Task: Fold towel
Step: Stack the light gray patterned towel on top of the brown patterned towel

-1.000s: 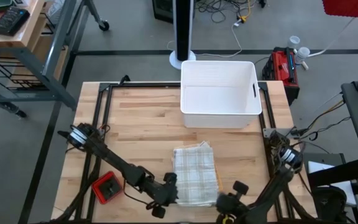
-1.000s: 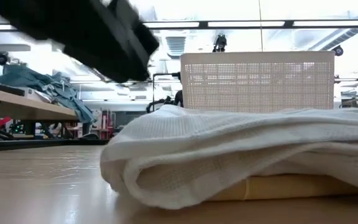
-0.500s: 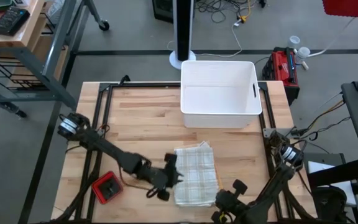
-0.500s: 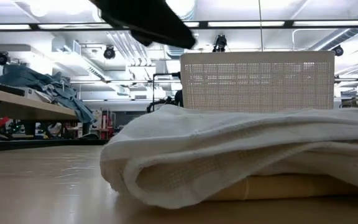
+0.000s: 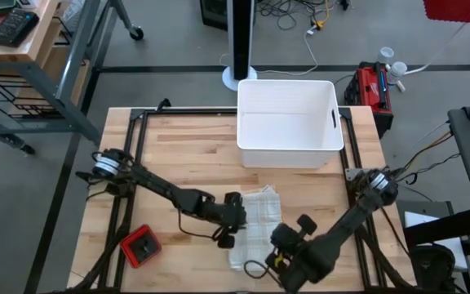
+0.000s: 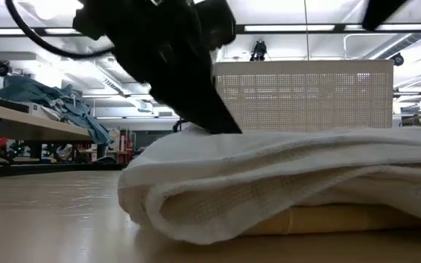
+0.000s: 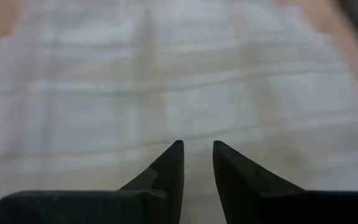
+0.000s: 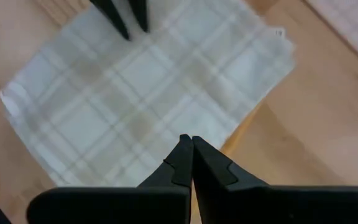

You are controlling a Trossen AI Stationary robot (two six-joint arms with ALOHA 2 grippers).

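Note:
The folded white plaid towel [image 5: 261, 214] lies flat on the wooden table in front of the white bin, resting on a thin yellow layer [image 6: 342, 218]. My left gripper [image 5: 238, 216] reaches in from the table's left. It is open by a narrow gap [image 7: 196, 147], with its fingertips low over the towel's [image 7: 166, 81] left part. The low view shows it coming down to the towel's top [image 6: 221, 126]. My right gripper [image 5: 281, 237] is shut [image 8: 188, 138]. It hovers above the towel's [image 8: 135, 106] near-right edge and touches nothing. My left gripper has its fingertips [image 8: 128, 23] at the towel's top face near the left edge [image 6: 196, 139]. They come slanting down from the table's left. I cannot tell whether they touch the cloth. The towel lies flat and unlifted.
A white bin [image 5: 288, 122] stands at the table's far edge behind the towel. A red and black object [image 5: 139, 247] sits near the near-left corner. Bare wood lies to the left of the towel and between the towel and the bin.
My left gripper has swung from the towel's near-left corner toward the far edge and right, coming down over the towel's left part. My right gripper has moved from the near edge toward the far edge and left, over the towel's near-right part. The towel has stayed where it was.

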